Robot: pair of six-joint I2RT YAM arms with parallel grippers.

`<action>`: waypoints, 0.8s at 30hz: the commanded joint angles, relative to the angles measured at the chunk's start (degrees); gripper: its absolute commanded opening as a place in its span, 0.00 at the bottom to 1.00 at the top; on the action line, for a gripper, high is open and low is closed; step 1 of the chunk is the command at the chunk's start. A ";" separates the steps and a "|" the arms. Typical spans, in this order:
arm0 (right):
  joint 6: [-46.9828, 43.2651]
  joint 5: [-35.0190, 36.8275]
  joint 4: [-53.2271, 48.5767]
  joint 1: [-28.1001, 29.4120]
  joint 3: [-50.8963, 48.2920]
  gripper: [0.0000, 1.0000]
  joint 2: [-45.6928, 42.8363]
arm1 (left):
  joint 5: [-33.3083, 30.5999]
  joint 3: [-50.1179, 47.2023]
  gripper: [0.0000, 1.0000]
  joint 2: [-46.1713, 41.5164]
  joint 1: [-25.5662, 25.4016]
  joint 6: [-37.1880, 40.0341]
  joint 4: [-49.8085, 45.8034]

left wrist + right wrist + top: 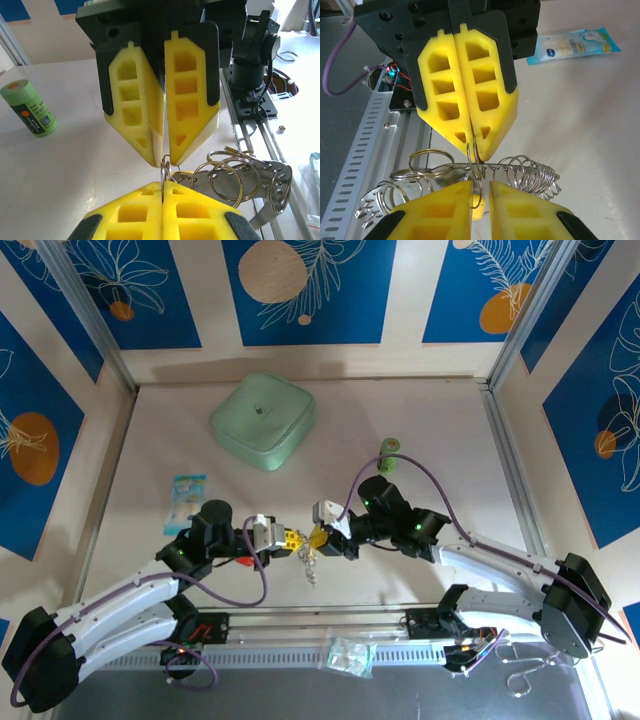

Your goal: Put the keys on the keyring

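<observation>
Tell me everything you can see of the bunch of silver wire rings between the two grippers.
The bunch of silver wire rings is bare shiny metal: several split rings, a spring-like coil and a flat toothed strip, all linked. One ring near its middle stands edge-on, pinched by the shut left gripper; the right gripper straddles that same ring, fingers slightly apart. The rest spreads out to both sides.

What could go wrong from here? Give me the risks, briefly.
The left end effector pinches only a thin loop of the keyring at its very tips; it could slip and the bunch drop to the table. The right end effector stands slightly open around that loop; closing off-centre may miss or twist it.
</observation>
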 commanded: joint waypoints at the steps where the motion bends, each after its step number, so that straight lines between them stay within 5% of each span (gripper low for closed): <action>1: 0.34 -1.57 -1.45 -0.36 0.80 0.13 -0.05 | 1.25 -0.25 0.00 -0.73 -0.53 -0.99 3.27; 14: 0.34 -0.95 -2.40 -1.65 1.57 0.01 -0.38 | 3.49 -0.77 0.00 -0.55 -0.49 -1.85 6.18; 24: 1.27 -1.16 1.21 -0.49 0.42 0.08 1.31 | 3.62 -0.96 0.00 -0.31 -0.54 -1.73 8.38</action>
